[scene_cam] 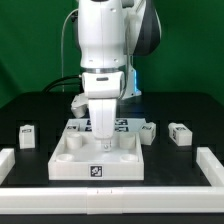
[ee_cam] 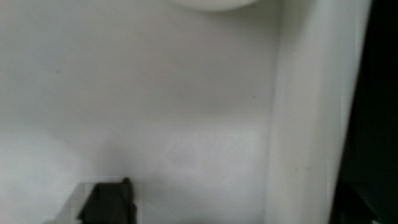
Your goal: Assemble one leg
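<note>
Leg point(scene_cam: 180, 133) lies well apart from jaws poised over tray point(scene_cam: 65, 168)

The white arm point(scene_cam: 104, 35) stands in the middle, and its wrist point(scene_cam: 103, 82) points straight down. The end effector point(scene_cam: 103, 142) hangs low. The wrist view shows one dark fingertip point(ee_cam: 111, 203) clearly, and the fingers are more than half open.
</note>
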Available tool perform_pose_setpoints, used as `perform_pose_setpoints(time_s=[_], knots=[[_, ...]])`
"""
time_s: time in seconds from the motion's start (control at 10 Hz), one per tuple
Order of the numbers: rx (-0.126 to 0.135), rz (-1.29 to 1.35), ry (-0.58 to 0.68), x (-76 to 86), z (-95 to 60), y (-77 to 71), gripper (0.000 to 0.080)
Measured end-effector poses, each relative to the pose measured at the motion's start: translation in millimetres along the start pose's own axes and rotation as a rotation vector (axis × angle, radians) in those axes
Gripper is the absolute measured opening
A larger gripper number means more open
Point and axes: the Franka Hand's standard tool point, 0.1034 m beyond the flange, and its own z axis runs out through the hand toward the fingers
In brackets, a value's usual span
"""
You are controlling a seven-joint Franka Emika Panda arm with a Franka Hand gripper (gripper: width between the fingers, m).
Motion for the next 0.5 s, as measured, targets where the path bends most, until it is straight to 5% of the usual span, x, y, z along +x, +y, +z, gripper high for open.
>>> perform_pose_setpoints(time_s=[0.1, 0.3, 0.5], knots=[[0.000, 0.000, 0.000, 0.0, 0.1, -0.1, 0.0419], [0.001, 0.000, 0.000, -0.1, 0.3, -0.4, 0.0092], [-0.002, 0.001, 0.000, -0.5, 0.0, 0.3, 0.0057]])
